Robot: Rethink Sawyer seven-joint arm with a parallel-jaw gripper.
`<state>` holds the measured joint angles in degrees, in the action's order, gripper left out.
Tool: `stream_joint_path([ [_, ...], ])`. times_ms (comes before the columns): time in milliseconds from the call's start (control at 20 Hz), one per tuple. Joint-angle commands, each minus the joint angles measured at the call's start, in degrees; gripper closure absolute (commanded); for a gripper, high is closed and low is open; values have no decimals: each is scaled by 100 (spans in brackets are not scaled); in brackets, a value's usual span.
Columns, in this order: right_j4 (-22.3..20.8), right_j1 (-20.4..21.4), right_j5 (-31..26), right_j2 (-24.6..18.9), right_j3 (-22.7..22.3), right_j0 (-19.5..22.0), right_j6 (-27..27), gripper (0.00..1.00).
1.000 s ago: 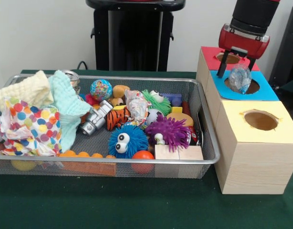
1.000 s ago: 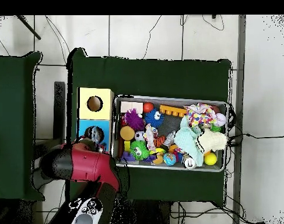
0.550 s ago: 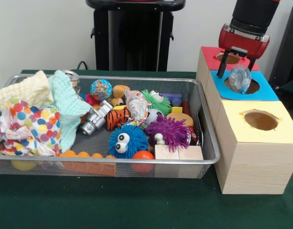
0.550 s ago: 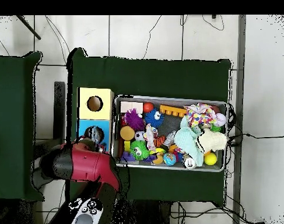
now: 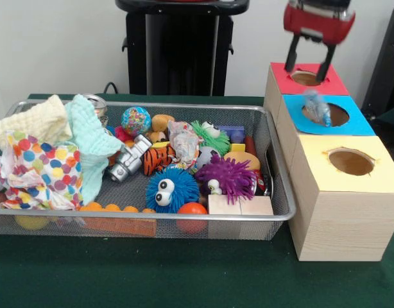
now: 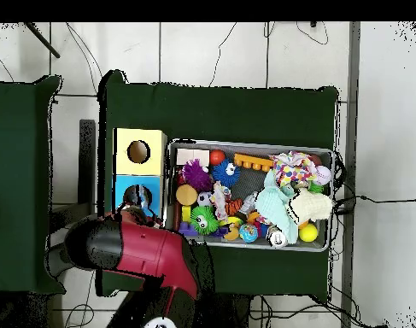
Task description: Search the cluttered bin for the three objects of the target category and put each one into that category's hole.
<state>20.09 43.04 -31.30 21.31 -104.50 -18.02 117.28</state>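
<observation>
Front view: the gripper (image 5: 307, 62) is shown raised above the row of boxes, its two fingers (image 5: 291, 54) spread apart with nothing between them, hanging over the red box (image 5: 309, 82). The clear glittery ball (image 5: 317, 108) is seen below and slightly nearer the camera, free of the fingers, lying at the rim of the hole in the blue box (image 5: 325, 115); whether it is sinking into the hole or resting on the rim cannot be told, as it appears smeared. The release step is judged best completed by the arm being lifted straight up, so that the ball is not clipped by a fingertip and knocked off the box; only then should the arm be swung back toward the wire mesh bin (image 5: 145, 221), where other balls such as the globe-patterned ball (image 5: 135, 120) and the orange ball (image 5: 192, 209) remain among the toys. The yellow box (image 5: 348, 168) stands nearest the camera, its hole empty. Overhead view: the hole of the blue box (image 6: 124, 187) is largely in view beside the red arm (image 6: 143, 256), and neither the claw's tips nor the ball can be made out clearly; the bin (image 6: 249, 143) is seen just beside the boxes.
</observation>
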Motion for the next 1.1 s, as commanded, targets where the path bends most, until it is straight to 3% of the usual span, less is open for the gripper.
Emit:
stream_joint_path([
  [50, -357, 1258, -1764, -364, -287, 595, -326, 0],
  [200, -707, 1275, -1271, -273, -270, 823, -714, 0],
  [450, -1292, 1089, -235, -660, -285, 1615, -1206, 0],
  [800, -1800, 971, -294, -892, 131, 1916, -883, 0],
  [1100, -2107, 953, -272, -1044, 219, 2037, -634, 0],
])
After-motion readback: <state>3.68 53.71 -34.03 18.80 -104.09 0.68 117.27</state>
